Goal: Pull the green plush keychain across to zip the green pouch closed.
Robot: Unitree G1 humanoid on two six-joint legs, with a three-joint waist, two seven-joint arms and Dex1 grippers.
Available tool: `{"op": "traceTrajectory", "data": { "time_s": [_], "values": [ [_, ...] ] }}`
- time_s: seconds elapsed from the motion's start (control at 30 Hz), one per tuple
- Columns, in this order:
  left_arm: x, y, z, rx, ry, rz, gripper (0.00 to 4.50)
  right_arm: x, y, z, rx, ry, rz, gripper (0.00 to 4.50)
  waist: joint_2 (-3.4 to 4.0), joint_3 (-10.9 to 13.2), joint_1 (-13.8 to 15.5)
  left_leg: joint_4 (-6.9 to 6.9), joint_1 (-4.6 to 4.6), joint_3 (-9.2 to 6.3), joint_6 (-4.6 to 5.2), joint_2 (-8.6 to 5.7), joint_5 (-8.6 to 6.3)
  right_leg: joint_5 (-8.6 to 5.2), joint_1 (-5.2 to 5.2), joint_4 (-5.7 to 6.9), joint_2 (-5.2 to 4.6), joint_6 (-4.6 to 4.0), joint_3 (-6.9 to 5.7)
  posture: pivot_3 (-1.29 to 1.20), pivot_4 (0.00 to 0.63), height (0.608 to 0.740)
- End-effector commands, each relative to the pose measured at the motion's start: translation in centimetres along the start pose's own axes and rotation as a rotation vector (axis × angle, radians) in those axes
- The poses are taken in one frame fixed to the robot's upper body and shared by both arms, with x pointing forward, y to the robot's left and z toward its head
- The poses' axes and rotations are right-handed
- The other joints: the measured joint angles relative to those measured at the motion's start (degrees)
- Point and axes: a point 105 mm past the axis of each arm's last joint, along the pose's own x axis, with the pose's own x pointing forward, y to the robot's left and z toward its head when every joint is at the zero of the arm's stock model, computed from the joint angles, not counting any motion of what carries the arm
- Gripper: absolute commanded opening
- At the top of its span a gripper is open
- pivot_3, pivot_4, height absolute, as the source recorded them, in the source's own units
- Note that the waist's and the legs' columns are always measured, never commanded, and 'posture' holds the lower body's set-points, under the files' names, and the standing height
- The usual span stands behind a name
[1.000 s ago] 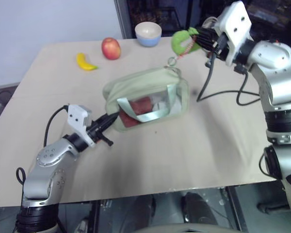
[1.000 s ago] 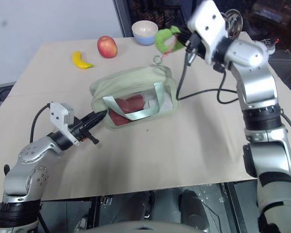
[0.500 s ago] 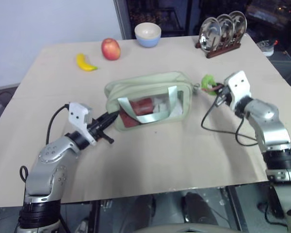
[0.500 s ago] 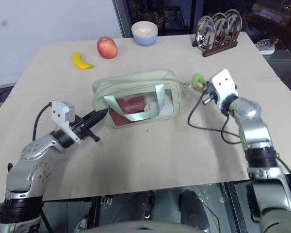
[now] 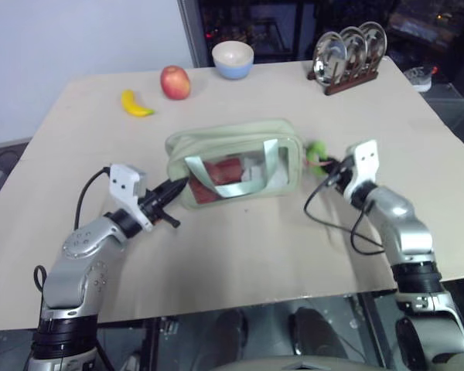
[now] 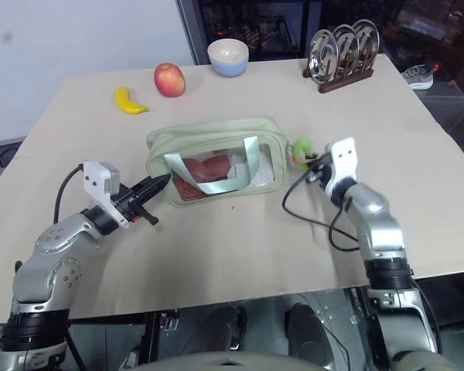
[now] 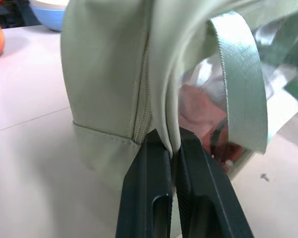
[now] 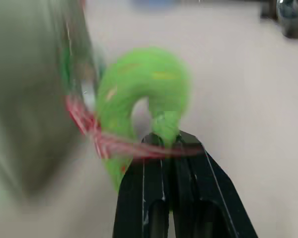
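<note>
I have the left hand (image 5: pixel 179 185) clenched on the fabric at the near end of the green pouch (image 5: pixel 236 161), fingers (image 7: pixel 149 198) pinching a seam fold right beside the zipper's end. The pouch lies on the tabletop (image 5: pixel 240 247), stretched between my two hands, its clear window and strap handle facing me. At its far end, my right hand (image 6: pixel 312 167) is clamped on the green plush keychain (image 8: pixel 144 89), which curls just ahead of the fingertips with a red-and-white cord across them. Beyond both hands I see a banana (image 5: pixel 136 103), an apple (image 5: pixel 175 82), a bowl (image 5: pixel 233 59) and a plate rack (image 5: pixel 348 54).
</note>
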Motion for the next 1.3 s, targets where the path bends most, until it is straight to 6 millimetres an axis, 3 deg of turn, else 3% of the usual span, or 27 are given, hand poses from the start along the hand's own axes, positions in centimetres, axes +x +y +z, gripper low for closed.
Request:
{"op": "traceTrajectory", "data": {
  "time_s": [0.03,0.13,0.23,0.43,0.57,0.87,1.0,1.17,1.3],
  "values": [
    [-0.9,1.2,-1.7,0.001,0.081,0.053,0.00,-1.0,-2.6,6.9,-0.088,-0.178,-0.073,0.08,-0.02,-0.01,0.16,0.00,-0.02,0.00,0.00,-0.03,0.00,0.00,-0.01,-0.04,-0.04,0.00,-0.01,0.00,0.150,0.740],
    [-0.9,1.2,-1.8,0.004,0.085,0.054,0.00,-1.4,-4.4,9.3,-0.142,-0.208,-0.120,0.08,-0.06,-0.03,0.29,-0.03,-0.03,-0.03,0.00,-0.03,0.00,0.00,-0.01,-0.13,-0.04,0.00,-0.07,0.00,0.150,0.740],
    [-1.0,1.2,-1.9,0.003,0.087,0.057,0.00,-1.5,-5.8,10.4,-0.224,-0.200,-0.149,0.08,-0.04,-0.01,0.36,-0.10,-0.10,-0.03,0.00,-0.02,0.00,0.00,-0.05,-0.15,-0.05,-0.01,-0.08,0.00,0.150,0.740],
    [-0.9,1.3,-1.8,-0.001,0.084,0.064,0.00,-1.4,-7.9,8.3,-0.332,-0.097,-0.209,0.08,-0.04,-0.01,0.48,-0.10,-0.18,-0.02,0.00,-0.06,0.00,0.00,-0.08,-0.21,-0.10,0.00,-0.09,0.00,0.150,0.740],
    [-0.9,1.3,-1.7,-0.001,0.083,0.068,0.00,-1.7,-7.9,5.7,-0.319,-0.036,-0.209,0.08,-0.04,-0.01,0.47,-0.10,-0.20,-0.02,-0.01,-0.05,0.00,0.00,-0.10,-0.21,-0.09,0.00,-0.09,0.00,0.150,0.740],
    [-0.6,1.3,-1.6,-0.002,0.074,0.072,0.00,-1.7,-0.7,-6.0,-0.181,0.194,-0.062,0.08,-0.08,-0.07,-0.23,-0.24,0.02,0.15,0.00,0.04,0.00,-0.01,-0.08,-0.10,-0.01,0.00,0.14,0.00,0.150,0.740],
    [-0.4,1.3,-1.5,-0.003,0.069,0.069,0.00,-1.3,-0.5,-8.8,-0.165,0.266,-0.137,0.08,-0.15,-0.12,-0.08,-0.24,0.15,0.18,-0.05,0.04,0.03,0.00,-0.02,-0.02,0.03,0.00,0.18,0.00,0.150,0.740],
    [-0.2,0.5,-1.5,0.049,0.079,0.012,0.00,-0.8,1.1,-5.4,-0.146,0.137,-0.036,0.08,-0.15,-0.13,-0.11,-0.25,0.17,0.18,-0.06,0.07,0.03,0.00,-0.03,-0.03,0.08,0.00,0.18,0.00,0.150,0.740],
    [-0.1,-0.6,-1.6,0.073,0.075,-0.044,0.00,-1.1,1.8,-2.2,-0.250,0.058,0.073,1.48,-0.14,-0.12,0.06,-0.26,0.09,0.18,-0.06,0.05,0.03,0.00,-0.05,-0.10,0.04,0.00,0.15,0.00,0.150,0.740]
  ]
}}
